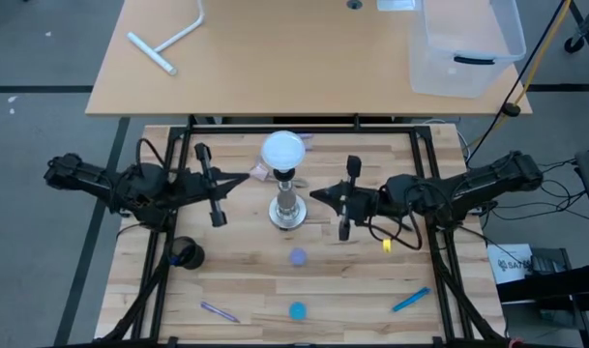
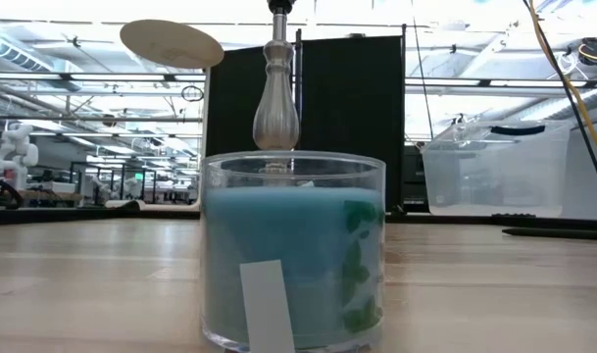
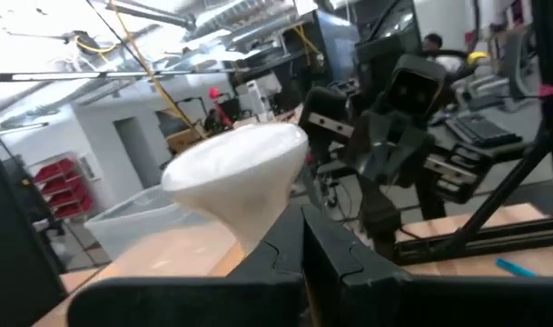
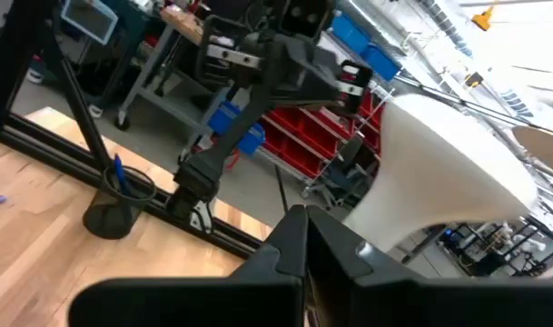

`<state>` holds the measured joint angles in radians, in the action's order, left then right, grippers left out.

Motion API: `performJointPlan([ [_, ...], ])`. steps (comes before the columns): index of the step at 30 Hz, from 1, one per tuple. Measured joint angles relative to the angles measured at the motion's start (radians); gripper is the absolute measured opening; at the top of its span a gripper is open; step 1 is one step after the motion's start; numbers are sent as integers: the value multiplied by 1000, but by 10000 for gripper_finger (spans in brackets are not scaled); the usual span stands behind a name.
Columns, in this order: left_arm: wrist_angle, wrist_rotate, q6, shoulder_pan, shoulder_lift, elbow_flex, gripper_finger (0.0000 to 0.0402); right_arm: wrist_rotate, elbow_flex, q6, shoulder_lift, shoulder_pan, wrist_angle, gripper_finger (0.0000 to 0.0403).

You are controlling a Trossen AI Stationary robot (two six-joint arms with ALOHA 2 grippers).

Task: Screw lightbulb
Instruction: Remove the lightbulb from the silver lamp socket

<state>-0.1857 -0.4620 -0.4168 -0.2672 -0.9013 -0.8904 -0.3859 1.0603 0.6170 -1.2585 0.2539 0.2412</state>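
Left gripper (image 1: 244, 179) jaws closed, empty, just left of bulb (image 1: 283, 150) on stand (image 1: 287, 208), right gripper (image 1: 315, 194) likewise closed, seemingly touching nothing.

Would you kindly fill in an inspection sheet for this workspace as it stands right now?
Surface: wooden table, light planks.
Job's things: lightbulb on top of the silvery stand at mid-table.
Clutter: blue candle jar, black cup, blue pen, purple pen.
Grippers: left gripper and right gripper shut, flanking the stand, holding nothing.
Cables: yellow cable past the far right corner.
Surroundings: clear bin on the desk behind.
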Motion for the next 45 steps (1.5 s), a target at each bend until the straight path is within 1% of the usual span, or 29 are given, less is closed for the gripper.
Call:
performJointPlan([
  [5, -12, -2, 26, 0, 51, 76, 0, -1, -68, -12, 46, -13, 52, 0],
  [9, -50, -14, 52, 16, 50, 138, 0, -5, -125, -49, 76, -47, 98, 0],
  [13, -86, -17, 114, 53, 32, 192, 0, 6, -169, -93, 70, -94, 146, 0],
  [16, -120, -8, 155, 81, 9, 233, 0, 63, -180, -133, 50, -129, 161, 0],
  [19, -184, 31, 182, 112, -21, 261, 0, 101, -180, -160, 21, -152, 211, 0],
  [21, -221, 63, 186, 133, -52, 276, 0, 105, -180, -161, 4, -158, 255, 0],
  [24, -223, 121, 184, 160, -113, 283, 0, 105, -180, -161, -14, -168, 291, 0],
  [26, -255, 122, 206, 176, -156, 283, 3, 105, -180, -163, -15, -173, 301, 4],
  [30, -346, 120, 244, 221, -235, 283, 26, 104, -180, -194, -12, -181, 310, 35],
  [36, -407, 186, 304, 276, -291, 282, 81, 101, -180, -217, -11, -183, 310, 115],
  [40, -440, 242, 314, 294, -313, 282, 116, 100, -180, -217, -11, -183, 319, 163],
  [42, -456, 255, 314, 293, -320, 282, 129, 100, -179, -217, -11, -183, 326, 179],
  [45, -458, 258, 314, 293, -322, 282, 145, 99, -179, -217, -10, -184, 331, 193],
])
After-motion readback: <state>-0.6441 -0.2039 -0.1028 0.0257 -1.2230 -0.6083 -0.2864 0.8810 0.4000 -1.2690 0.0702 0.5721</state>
